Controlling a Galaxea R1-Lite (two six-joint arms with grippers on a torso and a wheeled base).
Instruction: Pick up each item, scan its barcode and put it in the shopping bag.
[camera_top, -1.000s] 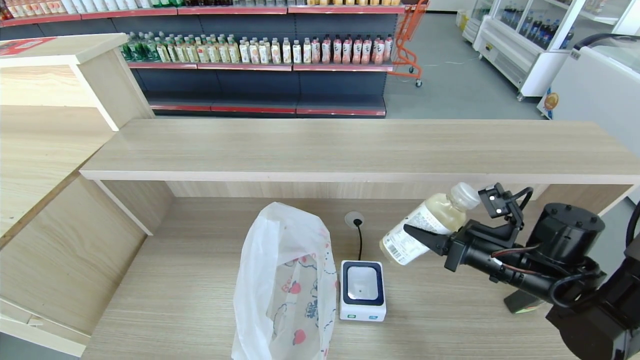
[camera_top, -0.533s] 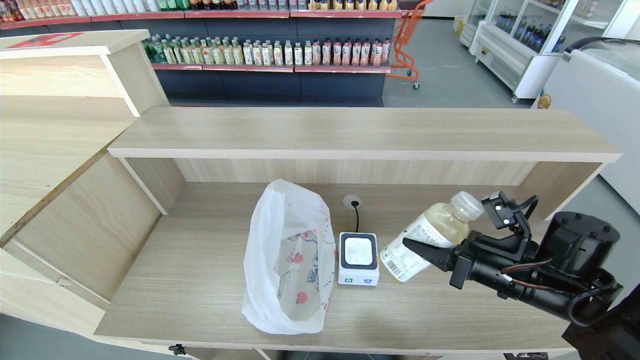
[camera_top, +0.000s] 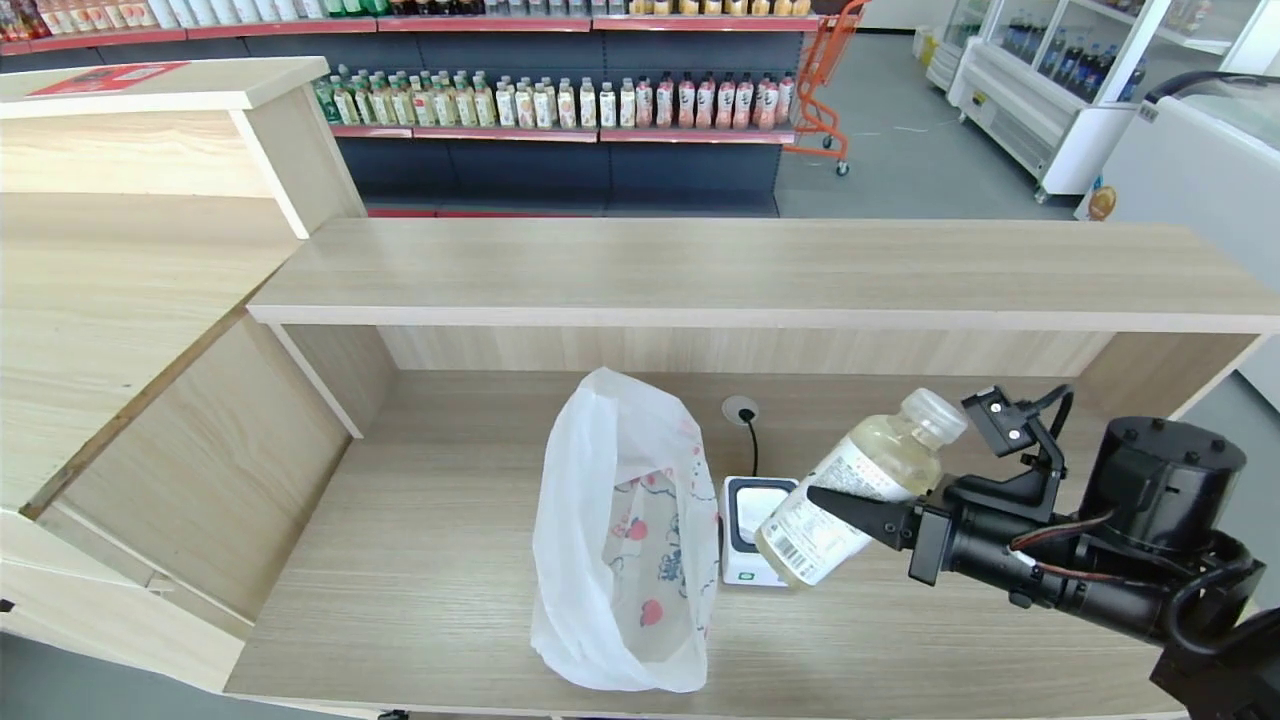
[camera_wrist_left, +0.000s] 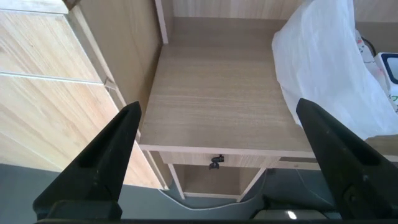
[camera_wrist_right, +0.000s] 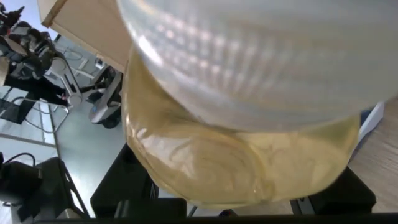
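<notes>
Bagging looked like the step in hand; the right gripper (camera_top: 835, 495) was clamped around the middle of a clear plastic bottle of pale yellow drink with a white cap and white label (camera_top: 870, 470), holding it tilted in the air, base end low over the right edge of the small white box scanner with a dark-framed window (camera_top: 742, 530), cap pointing up and away. From the head view the barcode near the base seemed to face up, not down at the window; I'd say carry the bottle straight on to the white plastic shopping bag with red and blue print (camera_top: 620, 540) standing just beside the scanner on the light wood counter (camera_top: 420, 560). The left gripper (camera_wrist_left: 217, 109) hung off past the counter's edge, fingers spread wide, nothing between them. Count: one bottle; one scanner; one shopping bag; two grippers.
</notes>
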